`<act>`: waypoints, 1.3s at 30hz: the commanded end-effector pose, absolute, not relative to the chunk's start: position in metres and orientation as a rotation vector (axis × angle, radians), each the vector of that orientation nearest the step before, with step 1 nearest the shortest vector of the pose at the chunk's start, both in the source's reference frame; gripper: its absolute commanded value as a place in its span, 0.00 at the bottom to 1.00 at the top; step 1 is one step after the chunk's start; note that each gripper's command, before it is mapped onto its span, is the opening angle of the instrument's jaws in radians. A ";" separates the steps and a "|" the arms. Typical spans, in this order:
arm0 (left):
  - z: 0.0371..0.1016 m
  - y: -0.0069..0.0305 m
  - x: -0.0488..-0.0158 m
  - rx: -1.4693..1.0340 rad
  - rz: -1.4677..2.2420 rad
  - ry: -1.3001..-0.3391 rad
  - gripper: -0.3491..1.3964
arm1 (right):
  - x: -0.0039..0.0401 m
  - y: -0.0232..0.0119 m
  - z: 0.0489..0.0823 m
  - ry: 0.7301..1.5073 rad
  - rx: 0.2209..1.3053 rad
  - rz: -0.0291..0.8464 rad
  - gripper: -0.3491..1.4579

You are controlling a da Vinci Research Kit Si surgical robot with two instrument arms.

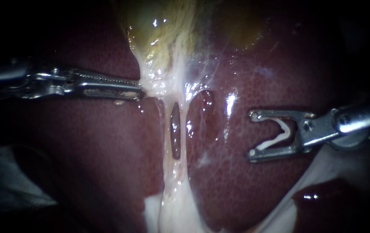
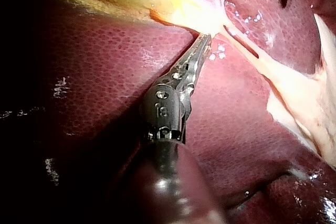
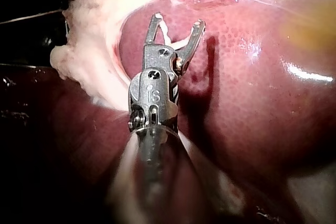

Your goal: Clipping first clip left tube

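The yellowish gallbladder narrows into pale tissue that splits into two thin tubes around a dark slit. The left tube and the right tube run down over the liver. My left instrument comes in level from the left, its jaws shut on the pale tissue at the gallbladder's neck; the left wrist view shows the same grip. My right instrument hovers over the liver well right of both tubes. A white V-shaped clip sits in its wide-spread jaws, touching both.
White fatty tissue spreads below the tubes and appears beside my right instrument. A pale sheet lies at the lower left. Wet glare marks the liver between the tubes and the clip.
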State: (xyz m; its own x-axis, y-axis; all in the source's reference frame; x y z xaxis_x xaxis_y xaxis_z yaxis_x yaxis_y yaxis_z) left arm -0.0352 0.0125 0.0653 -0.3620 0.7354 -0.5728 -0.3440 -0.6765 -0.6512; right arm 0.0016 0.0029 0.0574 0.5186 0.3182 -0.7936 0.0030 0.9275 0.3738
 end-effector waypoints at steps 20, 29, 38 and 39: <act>0.0540 0.0144 -0.0318 -1.243 2.046 -0.528 0.00 | 0.0034 0.0025 0.0569 1.030 0.389 0.176 0.47; 0.0544 0.0144 -0.0319 -1.244 2.047 -0.526 0.00 | 0.0095 0.0009 0.0560 1.057 0.444 0.162 0.47; 0.0545 0.0144 -0.0320 -1.243 2.047 -0.526 0.00 | 0.0145 -0.0003 0.0582 1.066 0.489 0.194 0.47; 0.0545 0.0144 -0.0321 -1.244 2.047 -0.526 0.00 | 0.0148 -0.0005 0.0586 1.068 0.495 0.192 0.47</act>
State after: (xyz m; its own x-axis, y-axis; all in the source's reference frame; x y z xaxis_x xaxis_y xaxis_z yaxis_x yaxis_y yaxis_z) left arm -0.0321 0.0144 0.0545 -0.3160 0.7231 -0.6142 -0.3379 -0.6907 -0.6394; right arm 0.0153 -0.0007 0.0591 0.4770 0.3888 -0.7883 0.0890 0.8709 0.4834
